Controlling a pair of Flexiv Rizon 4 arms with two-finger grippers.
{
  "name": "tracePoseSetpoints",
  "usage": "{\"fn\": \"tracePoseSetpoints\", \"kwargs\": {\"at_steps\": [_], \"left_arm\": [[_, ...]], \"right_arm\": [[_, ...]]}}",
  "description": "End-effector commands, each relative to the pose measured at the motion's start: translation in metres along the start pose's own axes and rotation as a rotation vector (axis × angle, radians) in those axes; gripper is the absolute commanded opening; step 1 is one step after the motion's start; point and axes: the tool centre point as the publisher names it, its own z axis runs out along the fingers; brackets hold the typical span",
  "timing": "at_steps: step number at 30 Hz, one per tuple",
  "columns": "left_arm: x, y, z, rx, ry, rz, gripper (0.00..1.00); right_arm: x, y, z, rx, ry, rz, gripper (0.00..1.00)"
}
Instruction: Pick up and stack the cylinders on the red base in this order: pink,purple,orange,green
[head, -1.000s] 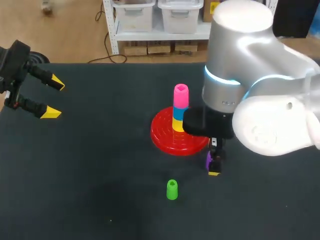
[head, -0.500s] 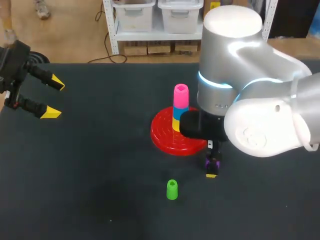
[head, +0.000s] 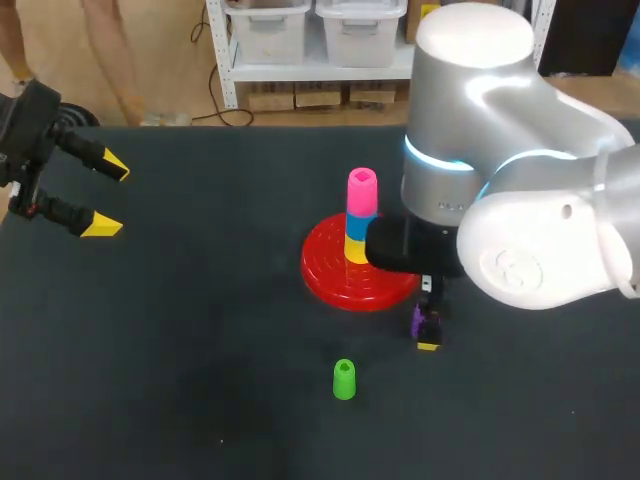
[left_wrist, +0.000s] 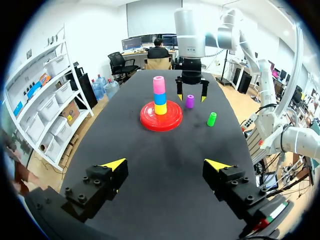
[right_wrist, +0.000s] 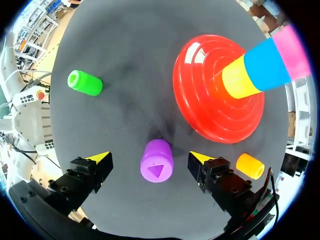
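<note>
Purple cylinder, upright just beside the red base, judged light, rigid, smooth plastic; right gripper straddles it, jaws apart and clear, so grasp its round sides mid-height.

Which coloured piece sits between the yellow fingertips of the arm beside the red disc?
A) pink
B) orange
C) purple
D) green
C: the purple cylinder stands between the open fingers of the right gripper, with a gap on each side; the green cylinder sits well apart from them.
</note>
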Motion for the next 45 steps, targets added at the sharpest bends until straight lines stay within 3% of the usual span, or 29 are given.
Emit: {"fn": "tracePoseSetpoints", "kwargs": {"at_steps": [1,12,13,15,35,40,45], "left_arm": [[0.001,-0.001,0.000,-0.003,-0.002,0.002,1.00],[0.001,-0.001,0.000,-0.003,-0.002,0.002,1.00],[0.001,-0.001,0.000,-0.003,-0.002,0.002,1.00],[0.001,-0.001,0.000,-0.003,-0.002,0.002,1.00],[0.001,-0.001,0.000,-0.003,-0.002,0.002,1.00],[0.001,-0.001,0.000,-0.003,-0.002,0.002,1.00],[0.001,-0.001,0.000,-0.003,-0.002,0.002,1.00]], "right_arm": [[0.001,0.000,0.000,-0.002,-0.002,-0.001,1.00],[-0.001,-0.004,0.003,-0.016,-0.005,-0.013,1.00],[-0.001,-0.005,0.003,-0.017,-0.006,-0.013,0.38],[-0.001,-0.006,0.004,-0.018,-0.007,-0.015,0.00],[0.001,-0.009,0.008,-0.037,-0.012,-0.016,0.00],[-0.001,-0.010,-0.008,-0.016,-0.047,-0.023,0.00],[-0.010,-0.017,-0.044,0.027,-0.053,-0.056,0.00]]}}
